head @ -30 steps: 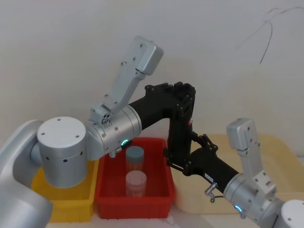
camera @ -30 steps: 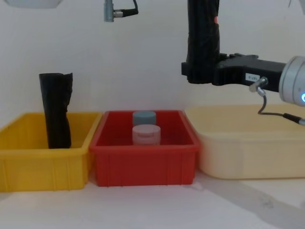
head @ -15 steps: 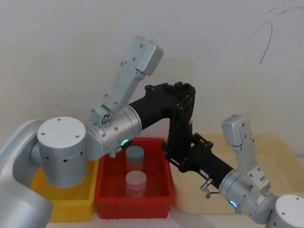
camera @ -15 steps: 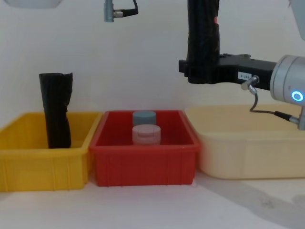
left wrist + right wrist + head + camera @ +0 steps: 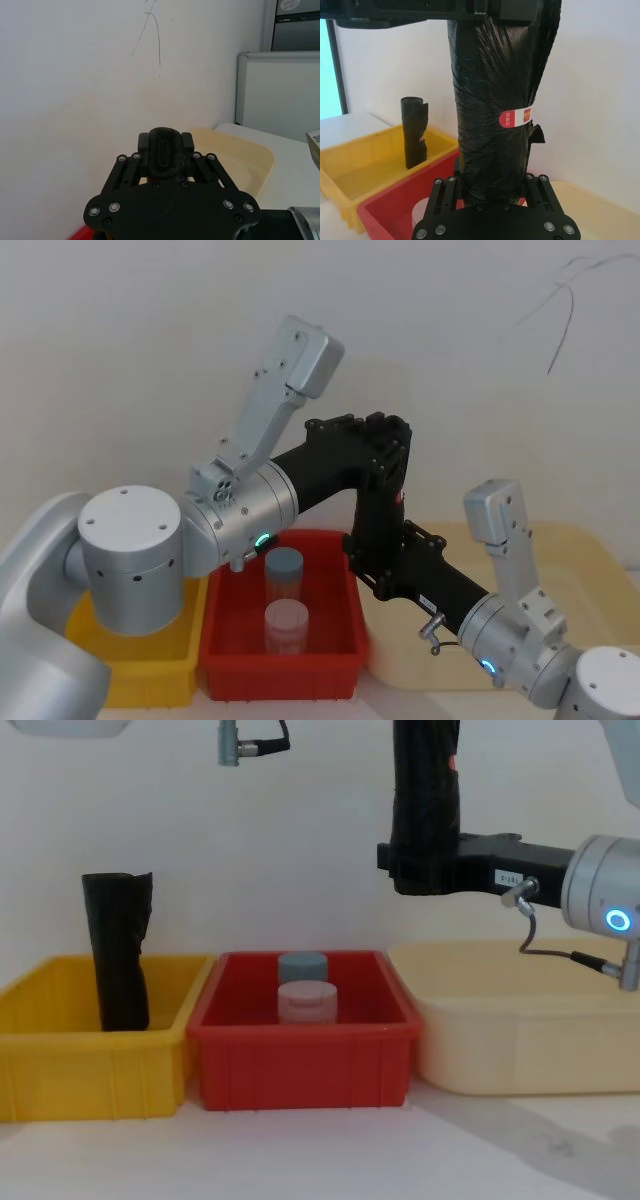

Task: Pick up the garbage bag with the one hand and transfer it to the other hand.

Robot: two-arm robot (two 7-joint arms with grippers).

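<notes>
A white desk [image 5: 300,1160] holds three bins in a row. The yellow bin [image 5: 90,1065] is on the left. A black roll [image 5: 120,955] with a ragged top stands in it, away from its back wall. The red bin [image 5: 300,1070] is in the middle and has two jars in it. The jar with the pink lid [image 5: 307,1002] is in front. The jar with the blue-grey lid [image 5: 302,965] is right behind it. The cream bin [image 5: 520,1040] is on the right, just beside the red one.

The bag [image 5: 425,810] hangs upright, high in the air, over the spot where the red bin meets the cream bin. It touches no bin. It is a tall black roll with a small orange-red label [image 5: 515,118] on its side.

The left end effector [image 5: 385,455] is clenched on the top end of the bag and grips it from both sides. Its arm has a green light. The right end effector [image 5: 420,870] comes in from the right, level with the low end of the bag, and the bag sits in it. I cannot tell if it squeezes the bag or is loose. Its arm has a blue light.

A white wall [image 5: 250,850] is behind it all.
</notes>
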